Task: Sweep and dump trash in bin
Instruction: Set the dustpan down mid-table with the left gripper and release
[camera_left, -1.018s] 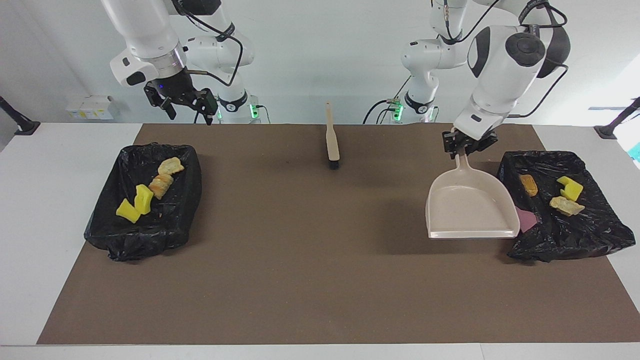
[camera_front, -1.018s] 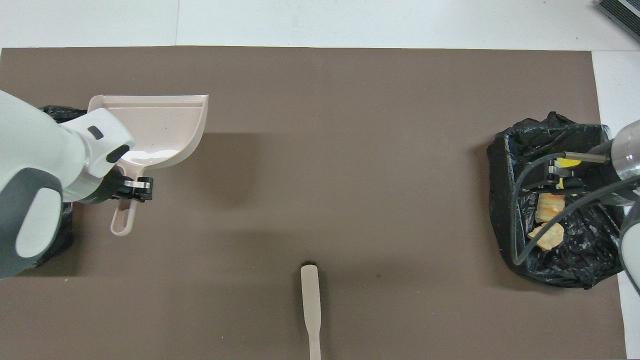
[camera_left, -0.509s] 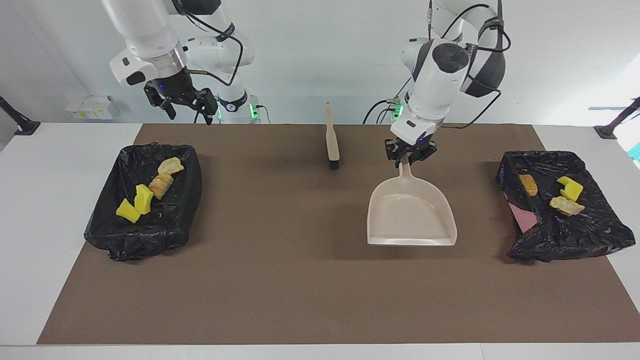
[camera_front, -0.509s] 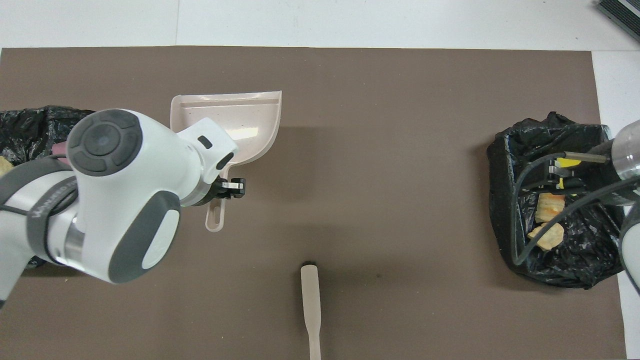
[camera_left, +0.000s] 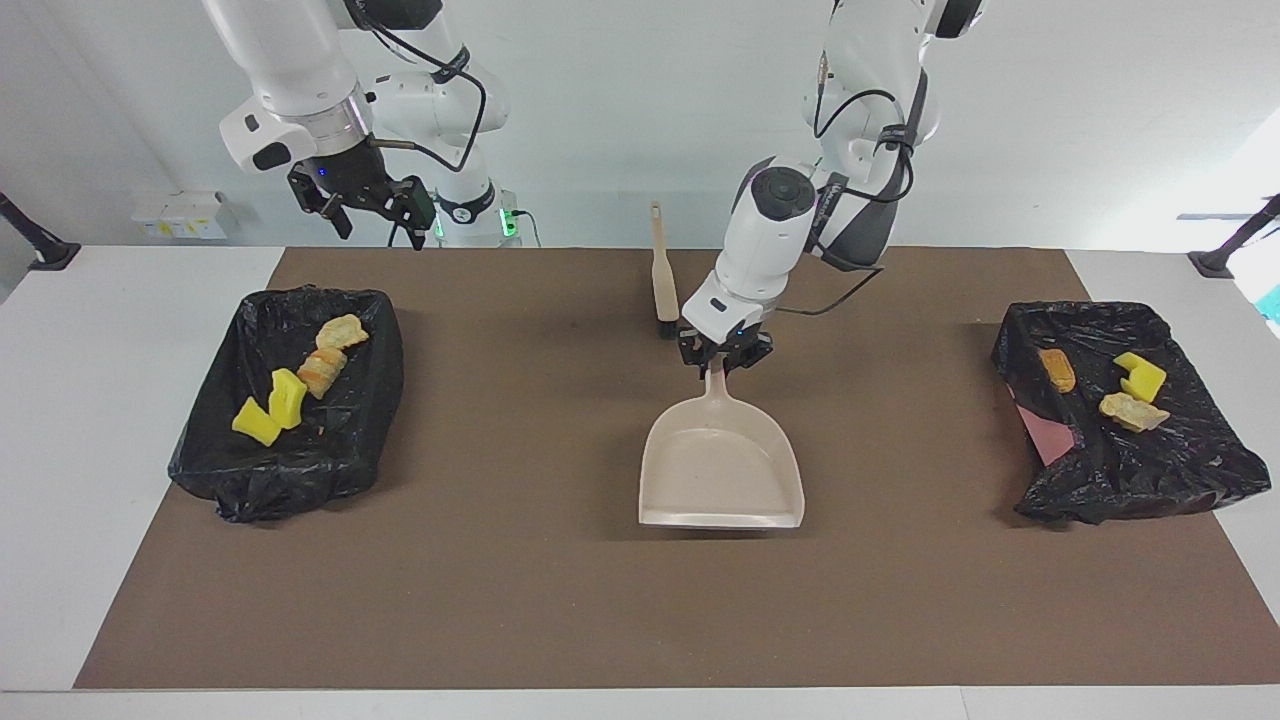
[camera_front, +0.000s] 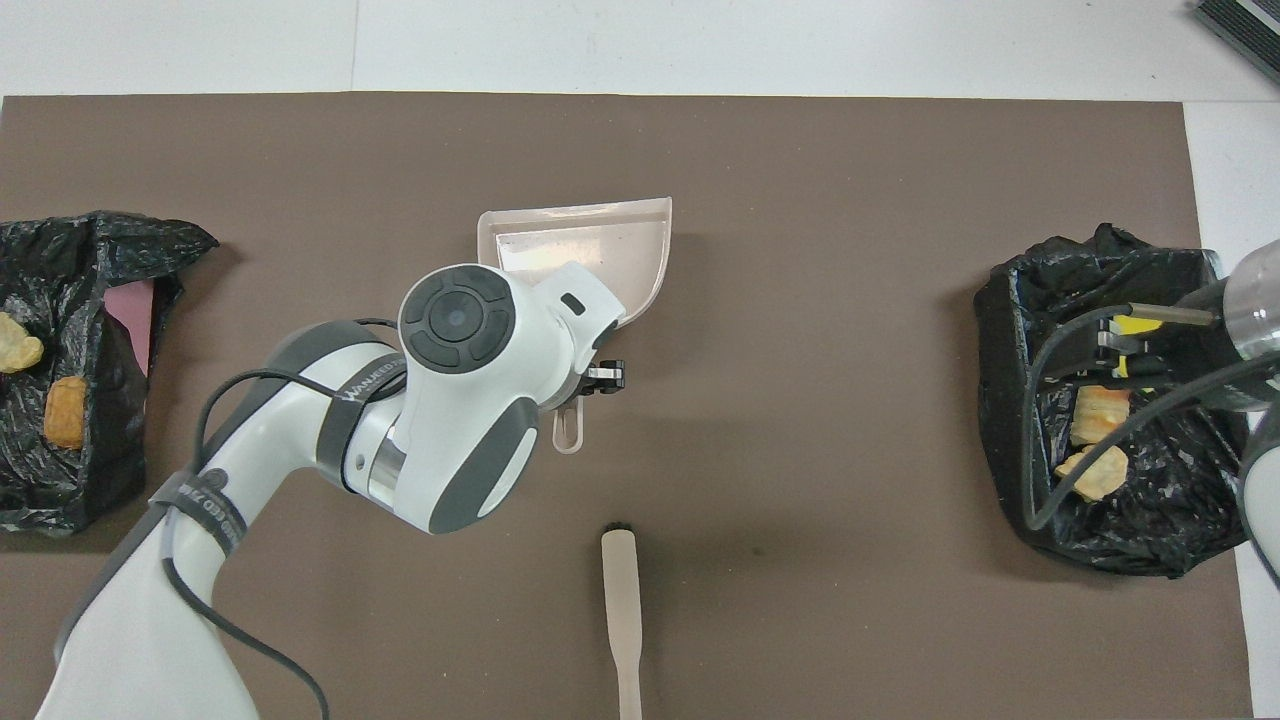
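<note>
A white table (camera_left: 120, 420) against a pale wall is covered by a large brown mat (camera_left: 560, 600), on which everything in the scene is laid out. Over the middle of the mat, the left gripper (camera_left: 722, 358) is clamped shut on the handle of a beige plastic dustpan (camera_left: 722, 470), whose empty tray is spread below the gripper with its open lip turned away from the robots. Just beside that gripper, slightly nearer to the robots, a beige long-handled brush with dark bristles (camera_left: 662, 280) is laid flat on the mat. Toward the left arm's end of the table, well apart from the left gripper, a bin lined with a black plastic bag (camera_left: 1150, 470) is seen holding three pieces of the trash (camera_left: 1132, 410), yellow foam chunks and tan bread-like lumps. The right gripper (camera_left: 368, 212) is held up with its fingers spread wide and nothing between them, over the right arm's end of the mat; below it, a second black-lined bin (camera_left: 290, 470) is seen with four more such scraps (camera_left: 285, 398) inside.
</note>
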